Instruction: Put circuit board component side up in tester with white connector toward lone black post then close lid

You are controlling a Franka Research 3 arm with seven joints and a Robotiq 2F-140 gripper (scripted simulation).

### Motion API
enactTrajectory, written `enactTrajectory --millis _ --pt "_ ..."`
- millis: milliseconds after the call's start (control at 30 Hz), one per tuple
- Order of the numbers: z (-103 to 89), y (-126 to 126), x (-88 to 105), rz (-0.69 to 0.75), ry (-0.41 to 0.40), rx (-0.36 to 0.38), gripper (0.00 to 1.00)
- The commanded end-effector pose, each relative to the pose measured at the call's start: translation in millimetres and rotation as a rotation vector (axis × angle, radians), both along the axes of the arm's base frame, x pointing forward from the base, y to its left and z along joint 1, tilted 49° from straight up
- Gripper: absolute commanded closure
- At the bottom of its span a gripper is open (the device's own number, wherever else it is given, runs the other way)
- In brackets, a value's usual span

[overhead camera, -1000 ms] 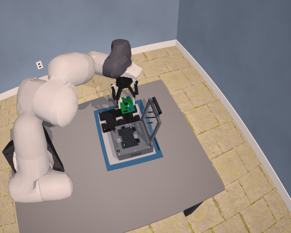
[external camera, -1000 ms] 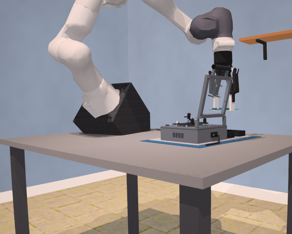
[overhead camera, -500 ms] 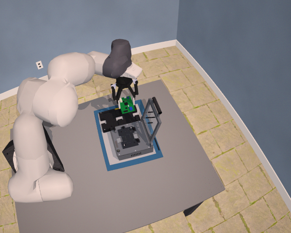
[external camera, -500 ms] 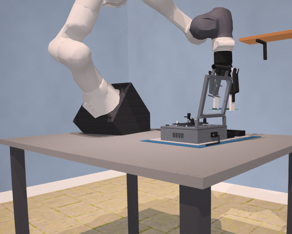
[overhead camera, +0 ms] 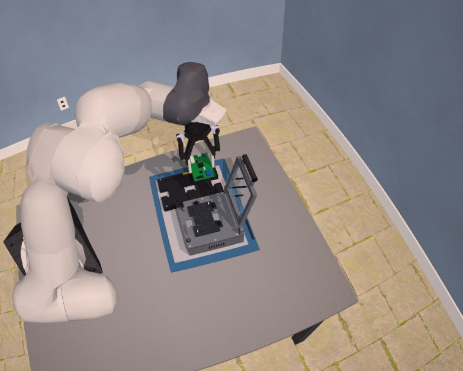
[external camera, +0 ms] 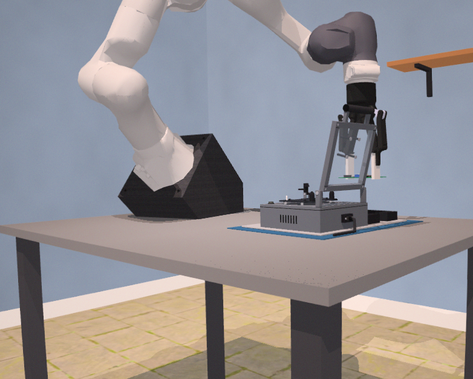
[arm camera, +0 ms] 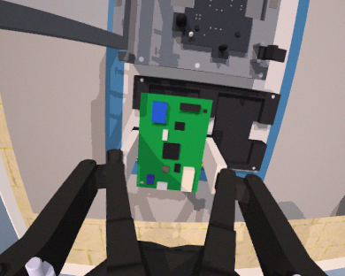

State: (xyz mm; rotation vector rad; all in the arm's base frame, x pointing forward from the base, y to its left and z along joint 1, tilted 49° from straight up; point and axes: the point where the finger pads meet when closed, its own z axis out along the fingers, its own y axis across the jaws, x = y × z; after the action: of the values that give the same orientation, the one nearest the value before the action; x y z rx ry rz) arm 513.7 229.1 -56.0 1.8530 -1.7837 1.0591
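My gripper (overhead camera: 203,163) (external camera: 360,172) (arm camera: 171,145) is shut on the green circuit board (overhead camera: 201,170) (external camera: 360,177) (arm camera: 172,137), its white pads on the two long edges. The board hangs level, component side up, above the black tray (overhead camera: 175,190) (external camera: 381,215) (arm camera: 243,126). Its white connector (arm camera: 189,178) lies at the end away from the tester. The grey tester (overhead camera: 216,244) (external camera: 311,219) (arm camera: 160,26) stands beside the tray, and its black nest (overhead camera: 203,220) (arm camera: 221,4) is bare. The lid frame (overhead camera: 247,204) (external camera: 327,158) (arm camera: 56,26) stands open, nearly upright.
Tester and tray sit on a blue mat (overhead camera: 181,264) (external camera: 276,232) (arm camera: 115,93) on the grey table (overhead camera: 193,309) (external camera: 236,252). The lid's black handle (overhead camera: 250,168) (external camera: 357,108) stands close to my gripper. An orange shelf (external camera: 433,59) juts from the wall. The robot base (external camera: 205,181) is at the table's back.
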Motion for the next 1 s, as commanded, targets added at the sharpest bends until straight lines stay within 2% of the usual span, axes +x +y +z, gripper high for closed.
enactTrajectory --millis 0,967 --pt "-0.7 0.0 0.3 -0.001 -0.004 0.002 0.54" --pt "3.8 -4.2 -1.8 -0.005 -0.008 0.004 0.54"
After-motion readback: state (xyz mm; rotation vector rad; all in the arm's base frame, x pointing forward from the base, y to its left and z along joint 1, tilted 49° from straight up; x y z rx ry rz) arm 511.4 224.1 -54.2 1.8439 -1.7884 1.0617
